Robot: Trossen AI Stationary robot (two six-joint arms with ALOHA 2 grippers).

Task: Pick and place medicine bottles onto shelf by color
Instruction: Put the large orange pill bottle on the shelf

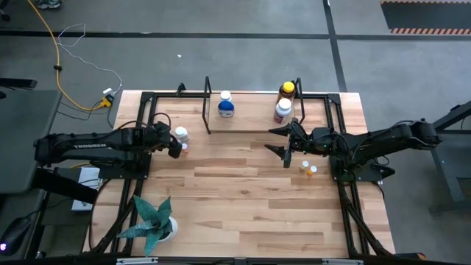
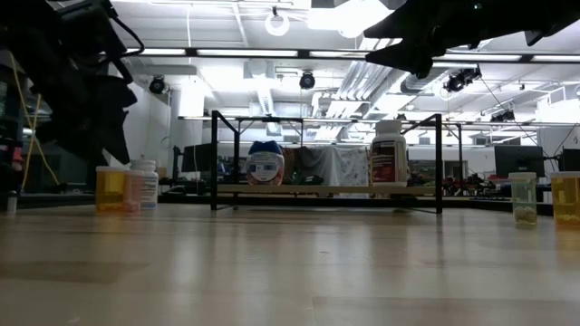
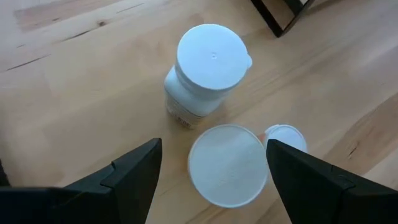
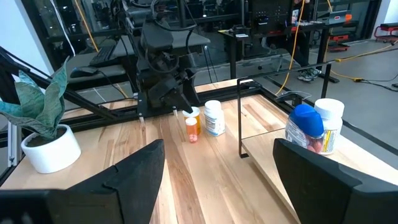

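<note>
Nearest your overhead camera: the 2 arms above the bench.

1. Left gripper [image 1: 176, 142]: near the bench's left edge, above a cluster of bottles; fingers [image 3: 130, 174] spread wide, holding nothing. Directly under it you have a white-lidded vial [image 3: 227, 164], with a small orange vial [image 3: 285, 136] touching it and a white bottle [image 3: 202, 78] just beside both.
2. Right gripper [image 1: 281, 140]: over the bench just in front of the shelf's right end; fingers wide apart, empty.
3. Shelf [image 1: 254, 118]: light-wood board on black legs, against the bench's far edge, centre. On it: a blue-capped bottle [image 1: 226, 105] toward its left end; a white bottle with a red label [image 1: 282, 110] and an amber bottle [image 1: 287, 90] behind it, both at its right end.
4. 2 vials, one yellow and one clear: on the bench near the right edge, just beside each other and close below the right gripper.
5. Potted plant [image 1: 155, 218]: white pot, near the bench's front-left corner, well apart from the bottles.
</note>
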